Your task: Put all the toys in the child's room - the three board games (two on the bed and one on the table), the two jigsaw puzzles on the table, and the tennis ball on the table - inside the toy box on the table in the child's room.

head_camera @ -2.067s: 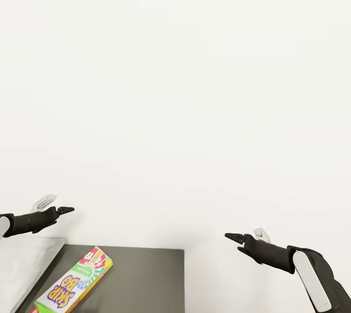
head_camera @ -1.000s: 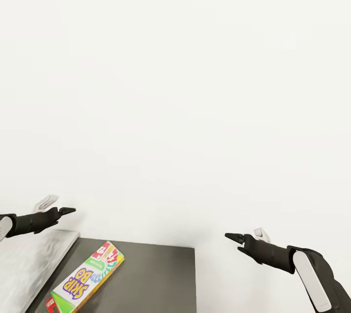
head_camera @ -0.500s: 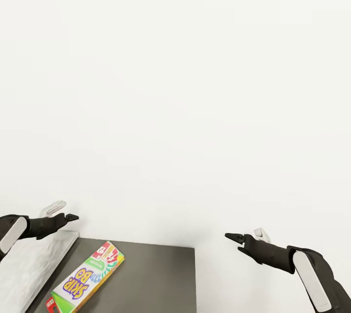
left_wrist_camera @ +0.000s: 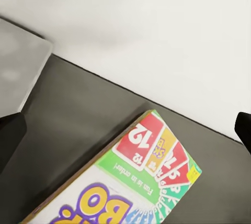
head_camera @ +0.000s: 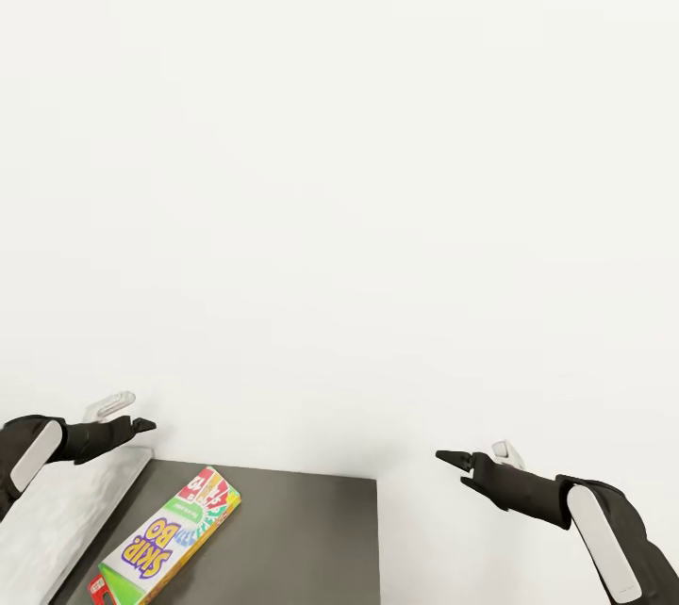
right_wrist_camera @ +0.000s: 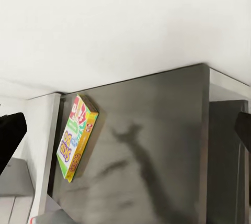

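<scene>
1. At the bottom left of the head view, a flat green-and-red cardboard game box with yellow letters [head_camera: 170, 534] lies on the dark grey lower part of the desk [head_camera: 302, 539]. It lies flat with nothing holding it, so the robot can likely grab it from above.
2. Left of it in that view, a pale grey slab [head_camera: 57, 520] touches the dark top's edge. The box lies close to that edge.
3. The black left gripper [head_camera: 141, 423] hangs in the air above the box, a bit to the left. In the left wrist view its two fingertips [left_wrist_camera: 10, 135] sit far apart, so it is spread wide and holds nothing. It looks ready to come down on the box.
4. The black right gripper [head_camera: 451, 458] floats at the lower right, beyond the dark top's right edge. Its fingertips [right_wrist_camera: 11, 130] are spread wide too, with nothing between them. It is probably just waiting.
5. Farthest back, a plain white wall [head_camera: 339, 162] covers the upper frame.
</scene>
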{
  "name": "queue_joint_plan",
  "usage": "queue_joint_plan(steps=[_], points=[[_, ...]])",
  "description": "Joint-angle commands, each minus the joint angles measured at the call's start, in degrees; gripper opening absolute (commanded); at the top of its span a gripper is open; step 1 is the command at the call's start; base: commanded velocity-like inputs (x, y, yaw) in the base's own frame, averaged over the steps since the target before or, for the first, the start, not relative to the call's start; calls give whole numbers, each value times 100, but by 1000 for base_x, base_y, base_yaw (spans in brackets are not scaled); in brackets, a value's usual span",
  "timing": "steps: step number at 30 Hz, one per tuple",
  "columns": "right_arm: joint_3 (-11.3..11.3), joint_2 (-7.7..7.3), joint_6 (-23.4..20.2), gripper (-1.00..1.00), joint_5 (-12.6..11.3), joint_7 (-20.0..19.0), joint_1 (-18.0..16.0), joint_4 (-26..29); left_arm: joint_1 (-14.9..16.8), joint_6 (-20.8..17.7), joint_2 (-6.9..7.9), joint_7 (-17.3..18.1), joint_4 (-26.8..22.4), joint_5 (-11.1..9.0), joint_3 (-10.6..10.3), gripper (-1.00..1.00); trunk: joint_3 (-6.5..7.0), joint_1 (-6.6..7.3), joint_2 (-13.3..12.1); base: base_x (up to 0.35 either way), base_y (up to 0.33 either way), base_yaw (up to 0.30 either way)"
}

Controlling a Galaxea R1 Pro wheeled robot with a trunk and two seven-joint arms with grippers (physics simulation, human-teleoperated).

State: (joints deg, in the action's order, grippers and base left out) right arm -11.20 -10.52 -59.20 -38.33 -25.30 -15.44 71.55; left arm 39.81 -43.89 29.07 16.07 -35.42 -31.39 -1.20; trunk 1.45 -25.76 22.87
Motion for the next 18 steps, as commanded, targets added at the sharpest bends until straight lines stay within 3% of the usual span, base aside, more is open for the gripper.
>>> queue_joint_plan(steps=[1,18], points=[[-11,0,-21,100,52,-60,-3,-1,2,-5,4,14,0,11,-12,100,-3,-2,5,0,0,0],[-49,2,-24,100,40,-66,-3,-24,1,3,-59,43,-8,28,-19,100,-3,-2,5,0,0,0]])
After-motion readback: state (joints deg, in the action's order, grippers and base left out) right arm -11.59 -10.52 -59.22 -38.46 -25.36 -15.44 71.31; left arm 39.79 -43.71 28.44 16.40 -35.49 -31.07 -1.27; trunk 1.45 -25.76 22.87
